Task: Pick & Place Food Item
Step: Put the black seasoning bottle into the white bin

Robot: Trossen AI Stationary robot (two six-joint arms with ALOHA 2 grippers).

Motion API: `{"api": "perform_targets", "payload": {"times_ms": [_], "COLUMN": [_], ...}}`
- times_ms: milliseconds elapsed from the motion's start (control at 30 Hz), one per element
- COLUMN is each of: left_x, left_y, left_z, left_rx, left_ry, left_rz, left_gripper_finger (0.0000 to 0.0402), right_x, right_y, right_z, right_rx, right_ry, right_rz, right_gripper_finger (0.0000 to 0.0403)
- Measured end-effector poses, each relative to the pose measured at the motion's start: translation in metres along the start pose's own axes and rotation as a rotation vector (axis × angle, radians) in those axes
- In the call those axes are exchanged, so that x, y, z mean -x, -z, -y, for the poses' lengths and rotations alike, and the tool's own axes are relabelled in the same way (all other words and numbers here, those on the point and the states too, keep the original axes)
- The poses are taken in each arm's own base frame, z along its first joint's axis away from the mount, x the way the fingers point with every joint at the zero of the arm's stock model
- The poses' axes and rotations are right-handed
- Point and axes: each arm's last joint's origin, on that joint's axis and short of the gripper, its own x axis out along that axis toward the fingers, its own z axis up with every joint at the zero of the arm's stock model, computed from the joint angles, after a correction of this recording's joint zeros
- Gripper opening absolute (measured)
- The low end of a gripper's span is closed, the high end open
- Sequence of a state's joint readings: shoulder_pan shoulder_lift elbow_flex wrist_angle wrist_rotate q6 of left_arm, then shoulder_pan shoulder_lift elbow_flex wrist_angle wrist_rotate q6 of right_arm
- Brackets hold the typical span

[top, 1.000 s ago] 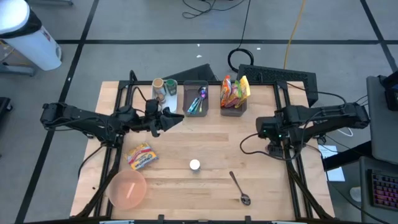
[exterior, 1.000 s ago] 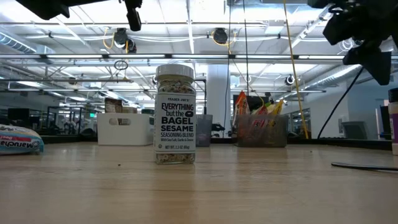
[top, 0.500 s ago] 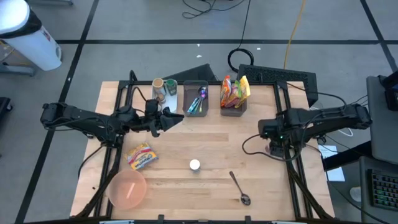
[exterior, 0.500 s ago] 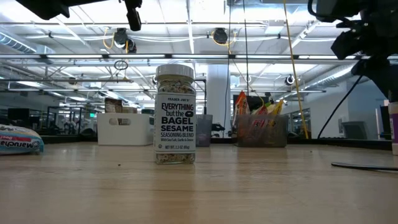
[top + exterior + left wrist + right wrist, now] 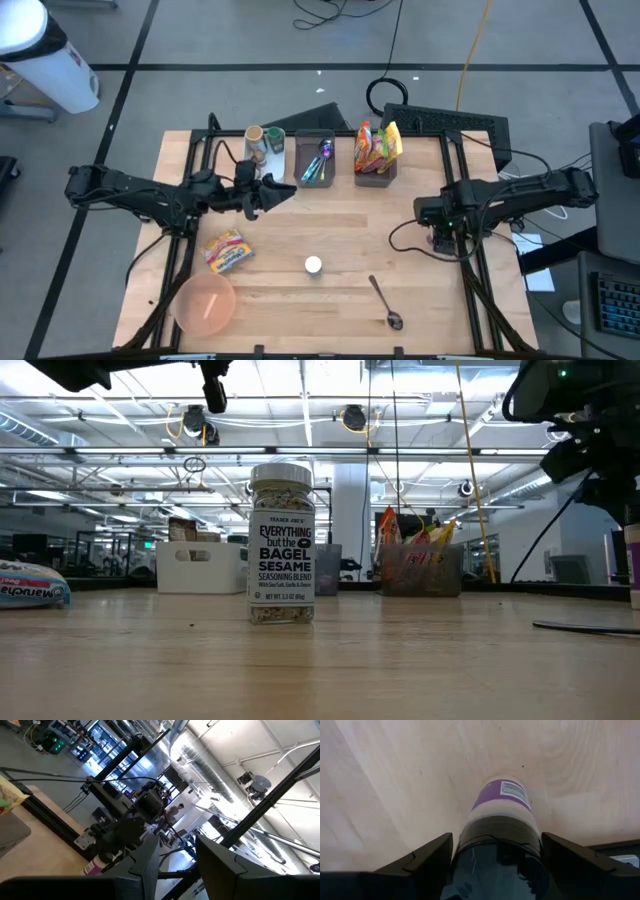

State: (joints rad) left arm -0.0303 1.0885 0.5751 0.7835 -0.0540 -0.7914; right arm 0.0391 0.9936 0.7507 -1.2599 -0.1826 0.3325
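Standing under the right gripper [image 5: 496, 851] near the table's right edge: one bottle [image 5: 501, 817] with a dark cap and purple label, seen end-on between the spread fingers [image 5: 425, 855] only in the right wrist view; from overhead the arm hides it, and whether the fingers touch it cannot be told.

Seasoning jar [image 5: 281, 543], white cap, upright at the table's middle front, label legible only in the low view. Snack packet [image 5: 228, 251] flat at left front; pink bowl [image 5: 206, 304] at the near left corner; spoon [image 5: 383, 301] right of the jar.

Along the back edge: white bin of capped jars, utensil bin [image 5: 316, 158], bin of snack bags [image 5: 376, 152].

Left gripper [image 5: 276, 193] hangs above the table's left rear, fingers part-way apart, holding nothing, well apart from the bottle.
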Motion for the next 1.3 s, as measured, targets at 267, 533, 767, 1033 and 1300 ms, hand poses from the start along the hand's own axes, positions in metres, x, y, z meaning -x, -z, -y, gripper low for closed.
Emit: {"api": "perform_targets", "payload": {"times_ms": [267, 533, 767, 1033, 1300], "left_x": [0.0, 0.0, 0.0, 0.0, 0.0], "left_y": [0.0001, 0.0001, 0.0001, 0.0001, 0.0001], "left_z": [-0.0001, -0.0001, -0.0002, -0.0002, -0.0001], "left_rx": [0.003, 0.003, 0.002, 0.001, 0.0], "left_ry": [-0.002, -0.002, -0.002, -0.002, -0.002], "left_rz": [-0.001, -0.001, -0.001, -0.001, -0.001], "left_gripper_finger": [0.0134, 0.0134, 0.0134, 0.0134, 0.0134], "right_x": [-0.0063, -0.0063, -0.0063, -0.0063, -0.0063], "right_y": [-0.0002, -0.0001, 0.0003, 0.0007, 0.001], "right_z": [0.0013, 0.0013, 0.0013, 0.0014, 0.0014], "right_rx": [-0.015, -0.015, -0.015, -0.016, -0.017], "right_ry": [0.002, 0.003, 0.001, 0.0, -0.001], "right_rz": [0.002, 0.001, -0.004, -0.008, -0.012], "right_gripper_finger": [0.0293, 0.0272, 0.025, 0.0246, 0.0223]}}
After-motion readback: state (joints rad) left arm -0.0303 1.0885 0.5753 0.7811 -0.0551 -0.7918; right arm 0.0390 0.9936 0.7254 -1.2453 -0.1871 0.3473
